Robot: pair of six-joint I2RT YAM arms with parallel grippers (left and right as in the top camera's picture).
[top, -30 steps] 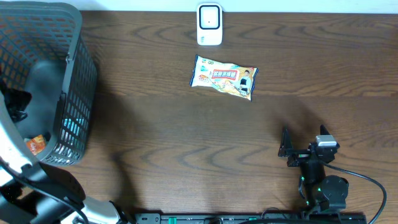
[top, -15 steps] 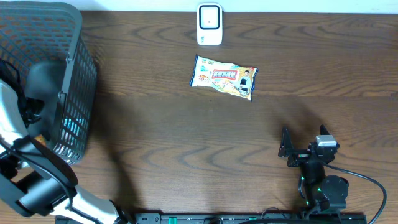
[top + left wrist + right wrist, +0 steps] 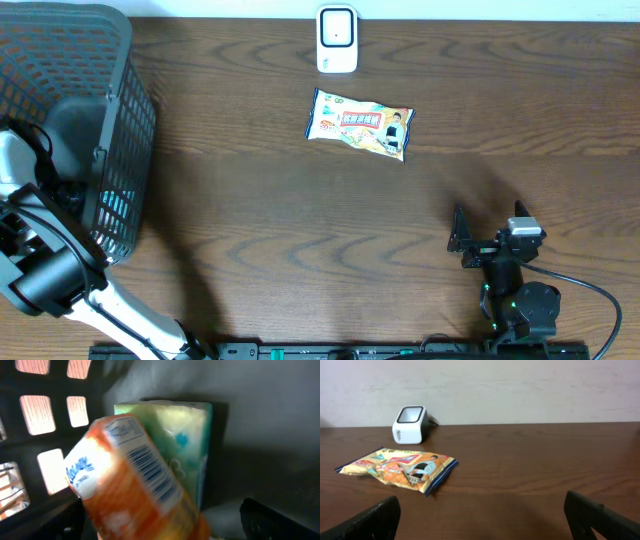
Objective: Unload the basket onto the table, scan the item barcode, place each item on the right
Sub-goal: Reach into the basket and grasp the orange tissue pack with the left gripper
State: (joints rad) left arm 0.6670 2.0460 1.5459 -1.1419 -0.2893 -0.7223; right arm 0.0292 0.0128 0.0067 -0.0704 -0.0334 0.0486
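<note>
In the left wrist view an orange packet with a barcode on its side lies tilted inside the black mesh basket, against a pale green box. My left gripper is down in the basket, open. The packet sits between its dark fingers, with a gap on the right side. The white barcode scanner stands at the table's far edge. My right gripper rests open and empty near the front right, facing the scanner.
A flat snack bag lies on the wood table just in front of the scanner, also in the right wrist view as the snack bag. The basket's tall mesh walls enclose my left arm on the far left.
My left arm has swung farther into the basket and now covers the orange packet in the overhead view. The right arm, bag and scanner have not moved.
</note>
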